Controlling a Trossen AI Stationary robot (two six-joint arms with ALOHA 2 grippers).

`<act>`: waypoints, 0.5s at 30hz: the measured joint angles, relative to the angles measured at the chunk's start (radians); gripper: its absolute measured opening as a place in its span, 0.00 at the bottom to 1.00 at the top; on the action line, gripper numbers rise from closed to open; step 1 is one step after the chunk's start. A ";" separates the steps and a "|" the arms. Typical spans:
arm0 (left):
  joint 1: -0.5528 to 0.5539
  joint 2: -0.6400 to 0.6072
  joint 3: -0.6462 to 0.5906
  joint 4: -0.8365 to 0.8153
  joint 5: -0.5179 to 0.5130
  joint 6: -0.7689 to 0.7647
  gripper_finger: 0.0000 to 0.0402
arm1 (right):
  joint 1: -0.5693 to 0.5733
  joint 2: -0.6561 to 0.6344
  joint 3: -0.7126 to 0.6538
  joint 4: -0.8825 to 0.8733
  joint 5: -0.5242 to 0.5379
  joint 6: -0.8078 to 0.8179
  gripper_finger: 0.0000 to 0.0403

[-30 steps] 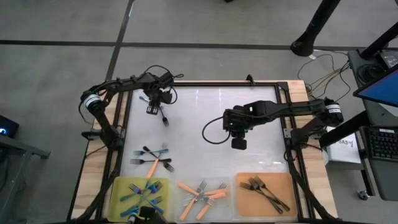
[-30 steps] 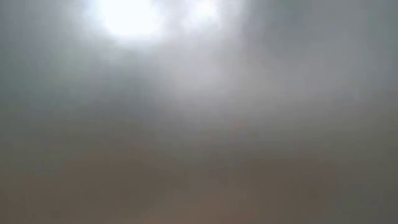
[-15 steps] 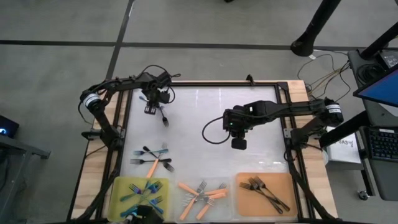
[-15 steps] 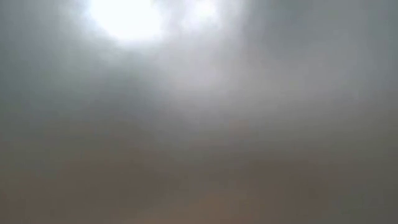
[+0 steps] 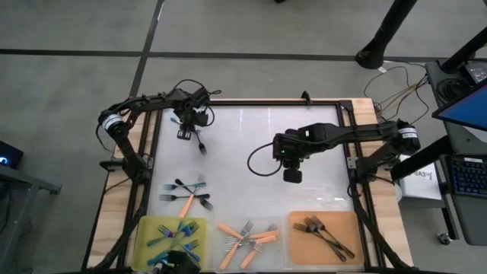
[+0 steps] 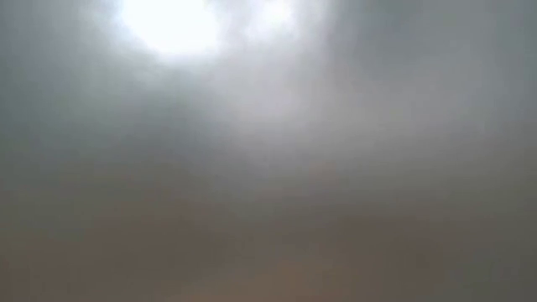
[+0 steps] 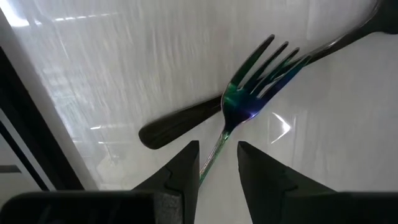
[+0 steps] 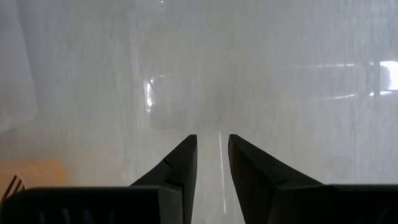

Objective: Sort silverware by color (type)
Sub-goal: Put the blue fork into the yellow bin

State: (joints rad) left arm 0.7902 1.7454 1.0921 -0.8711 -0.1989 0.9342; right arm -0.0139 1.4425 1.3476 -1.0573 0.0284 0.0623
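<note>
At the ten o'clock corner of the white counter (image 5: pixel 243 144), the left gripper (image 5: pixel 185 134) was held low over two forks. In the left wrist view its fingers (image 7: pixel 180 171) were parted only narrowly around the thin handle of an iridescent blue-teal fork (image 7: pixel 258 84); whether the pads were touching the handle cannot be told. That fork was laid across a dark grey-black fork (image 7: pixel 186 118), tines over handle. The right gripper (image 5: pixel 292 176) was poised near the centre of the counter, its fingers (image 8: pixel 177 165) set slightly apart with nothing between them. At about eight o'clock a small unsorted cluster of forks (image 5: pixel 187 195) was left loose on the counter. Along the six o'clock edge three trays were lined up: a yellow tray (image 5: pixel 143 228) with blue-teal forks, a clear tray (image 5: pixel 228 247) with orange-handled forks (image 5: pixel 247 236), and an orange tray (image 5: pixel 346 224) with dark forks (image 5: pixel 326 233). Nothing could be made out in the low view.
</note>
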 joint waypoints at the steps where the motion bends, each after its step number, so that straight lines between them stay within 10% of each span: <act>1: 0.000 0.000 0.000 0.000 0.000 0.000 0.23 | 0.000 0.000 0.000 0.000 0.000 -0.003 0.20; 15: 0.000 0.000 0.001 -0.023 0.000 -0.032 0.23 | 0.000 0.000 0.000 0.009 0.000 -0.034 0.20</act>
State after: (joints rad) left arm 0.7902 1.7454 1.0931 -0.8936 -0.1993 0.9024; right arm -0.0139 1.4425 1.3472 -1.0486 0.0284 0.0279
